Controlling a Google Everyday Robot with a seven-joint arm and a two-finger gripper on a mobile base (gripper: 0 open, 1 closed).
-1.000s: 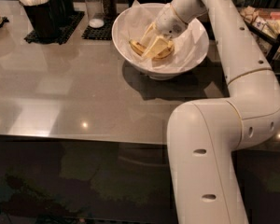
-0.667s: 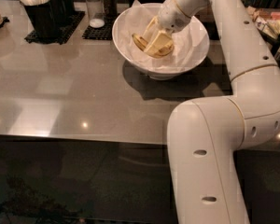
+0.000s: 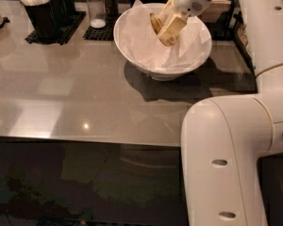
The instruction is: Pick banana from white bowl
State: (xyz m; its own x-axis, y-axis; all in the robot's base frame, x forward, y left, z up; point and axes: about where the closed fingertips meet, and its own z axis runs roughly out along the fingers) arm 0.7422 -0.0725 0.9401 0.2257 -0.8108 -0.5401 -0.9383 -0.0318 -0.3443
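Observation:
The white bowl stands on the grey table at the back centre, lined with crumpled white paper. My gripper hangs over the bowl's middle, lifted to about rim height, its pale yellow fingers pointing down and left. It is shut on the banana, a small curved yellow piece with a dark tip that shows along the left side of the fingers, clear of the paper. The other end of the banana shows below the fingertips.
A black caddy with white items and two shakers on black mats stand behind and left of the bowl. My own white arm fills the right foreground. The grey table spreads out in front of the bowl.
The gripper has risen from the bottom of the bowl to rim height and moved slightly back, carrying the banana up off the paper.

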